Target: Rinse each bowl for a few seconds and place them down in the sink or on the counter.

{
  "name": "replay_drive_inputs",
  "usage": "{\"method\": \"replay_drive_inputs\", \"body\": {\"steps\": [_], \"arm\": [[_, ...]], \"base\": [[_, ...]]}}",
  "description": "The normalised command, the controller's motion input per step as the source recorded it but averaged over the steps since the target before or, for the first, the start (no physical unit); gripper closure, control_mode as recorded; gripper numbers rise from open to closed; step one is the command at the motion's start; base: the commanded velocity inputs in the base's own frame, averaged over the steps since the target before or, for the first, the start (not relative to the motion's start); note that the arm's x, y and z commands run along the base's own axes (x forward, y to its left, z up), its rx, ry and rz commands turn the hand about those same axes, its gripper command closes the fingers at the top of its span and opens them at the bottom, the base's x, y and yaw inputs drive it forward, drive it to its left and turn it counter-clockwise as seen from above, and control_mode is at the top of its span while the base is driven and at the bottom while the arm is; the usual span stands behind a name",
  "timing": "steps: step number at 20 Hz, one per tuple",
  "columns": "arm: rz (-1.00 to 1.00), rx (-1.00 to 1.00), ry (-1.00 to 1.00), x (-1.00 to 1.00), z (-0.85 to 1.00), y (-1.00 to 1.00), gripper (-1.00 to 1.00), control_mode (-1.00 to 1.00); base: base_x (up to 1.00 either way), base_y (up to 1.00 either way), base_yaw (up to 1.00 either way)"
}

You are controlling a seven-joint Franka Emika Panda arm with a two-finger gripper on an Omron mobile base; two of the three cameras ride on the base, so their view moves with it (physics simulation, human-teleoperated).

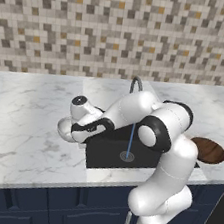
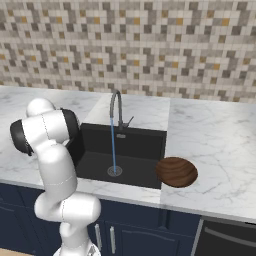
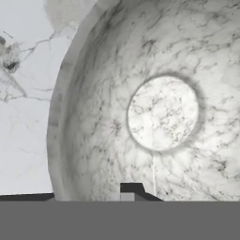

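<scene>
The pale speckled bowl (image 1: pixel 64 127) sits upright on the white marble counter (image 1: pixel 21 126), just left of the black sink (image 1: pixel 109 153). My gripper (image 1: pixel 76 133) is down at its right rim. In the hand view, the bowl (image 3: pixel 159 112) is seen from close above, and one dark fingertip (image 3: pixel 131 189) stands inside its wall. How the jaws stand on the rim is not clear. The dark brown wooden bowl (image 1: pixel 208 150) (image 2: pixel 176 171) rests at the sink's right edge, partly over the basin (image 2: pixel 135 142).
Water runs in a thin stream (image 1: pixel 130 139) (image 2: pixel 113 145) from the curved grey faucet (image 1: pixel 136 82) (image 2: pixel 116 102) onto the drain (image 2: pixel 114 171). The mosaic wall (image 1: pixel 120 29) stands behind. Marble counter (image 2: pixel 215 145) stretches right of the sink.
</scene>
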Motion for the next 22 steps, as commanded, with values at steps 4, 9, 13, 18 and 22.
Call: {"method": "replay_drive_inputs", "body": {"steps": [4,9,13,18,22], "arm": [[0.00,-0.02,-0.03,-0.03,0.01,0.07,-1.00,-1.00],[0.00,-0.03,-0.05,-0.07,0.08,0.06,-1.00,-1.00],[0.00,-0.02,-0.05,-0.08,0.07,0.03,-1.00,-1.00],[0.00,-0.02,-0.07,-0.11,0.24,0.03,-1.00,-1.00],[0.00,0.00,-0.07,-0.18,0.45,0.02,-1.00,-1.00]], "base": [[0.00,0.00,0.00],[0.00,0.00,0.00],[0.00,0.00,0.00],[0.00,0.00,0.00],[0.00,0.00,0.00]]}}
